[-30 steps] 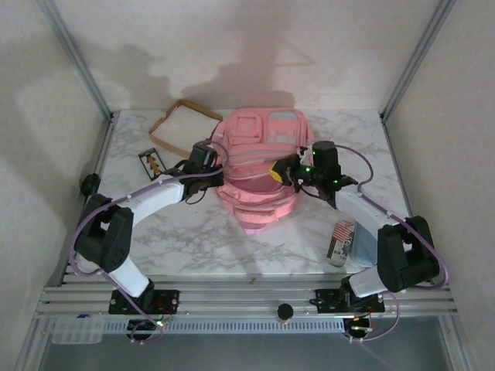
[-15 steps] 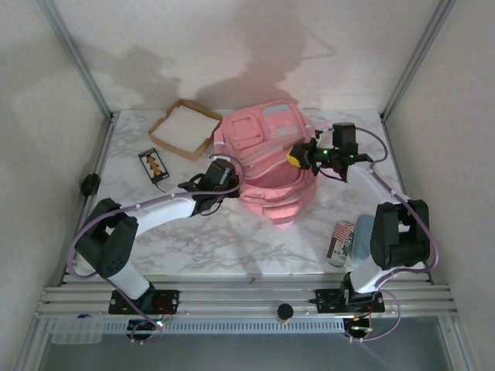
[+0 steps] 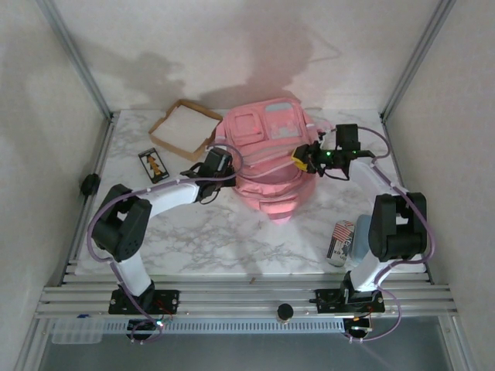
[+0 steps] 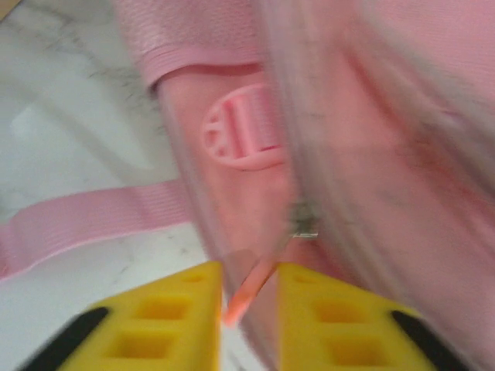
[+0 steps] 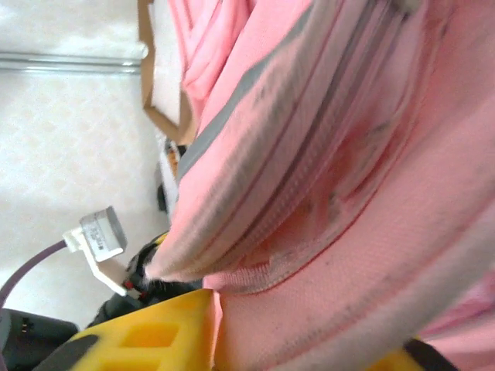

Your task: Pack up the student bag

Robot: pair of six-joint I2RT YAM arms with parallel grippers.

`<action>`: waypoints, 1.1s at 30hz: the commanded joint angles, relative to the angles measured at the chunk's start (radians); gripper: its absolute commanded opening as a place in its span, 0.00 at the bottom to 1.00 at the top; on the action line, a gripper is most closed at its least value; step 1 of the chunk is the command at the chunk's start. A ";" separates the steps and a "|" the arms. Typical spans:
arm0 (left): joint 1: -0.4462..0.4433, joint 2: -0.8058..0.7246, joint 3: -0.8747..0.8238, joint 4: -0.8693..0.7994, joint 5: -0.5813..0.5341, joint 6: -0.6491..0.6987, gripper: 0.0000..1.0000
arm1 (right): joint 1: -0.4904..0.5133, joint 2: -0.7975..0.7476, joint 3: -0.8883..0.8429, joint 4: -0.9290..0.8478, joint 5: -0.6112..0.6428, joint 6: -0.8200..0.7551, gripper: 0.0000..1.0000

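Pink backpack [image 3: 267, 166] sits in the middle of the marble table [image 3: 193, 232]. Left gripper [image 3: 226, 166] is pressed up against its left side, right gripper [image 3: 297, 157] against the right. Cardboard tray [image 3: 186, 127] and phone [image 3: 153, 164] off to the left, soda can [image 3: 339, 241] front right.

Pink all over on the student bag [image 3: 267, 166], with a pale blue-grey panel up top and greyish zip lines. The table [image 3: 216, 239] is white marble, grey-veined. At its far left corner, a brown cardboard tray [image 3: 184, 127], white inside. Near the right edge, a can [image 3: 339, 242] in stars-and-stripes red, white and blue. The left gripper [image 4: 249, 301]: yellow, black trim.
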 commanded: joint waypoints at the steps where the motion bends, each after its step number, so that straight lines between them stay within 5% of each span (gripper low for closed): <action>1: 0.020 -0.045 -0.020 -0.080 -0.009 -0.005 0.43 | -0.045 -0.097 -0.001 -0.113 0.186 -0.114 0.47; 4: 0.017 -0.136 -0.064 -0.082 0.052 -0.027 0.54 | -0.081 -0.184 -0.020 -0.230 0.334 -0.127 0.71; 10: -0.025 -0.279 -0.179 -0.034 0.194 -0.136 0.62 | -0.296 -0.399 -0.133 -0.389 0.601 -0.039 0.98; 14: -0.088 -0.308 -0.212 -0.023 0.260 -0.151 0.66 | -0.447 -0.498 -0.249 -0.462 0.692 0.019 0.99; 20: -0.131 -0.317 -0.222 -0.027 0.307 -0.131 0.70 | -0.535 -0.621 -0.394 -0.550 0.849 0.133 0.99; 26: -0.135 -0.317 -0.229 -0.002 0.339 -0.118 0.71 | -0.524 -0.656 -0.552 -0.473 0.774 0.219 0.99; 33: -0.135 -0.316 -0.223 -0.021 0.324 -0.116 0.73 | -0.314 -0.598 -0.654 -0.255 0.661 0.457 0.99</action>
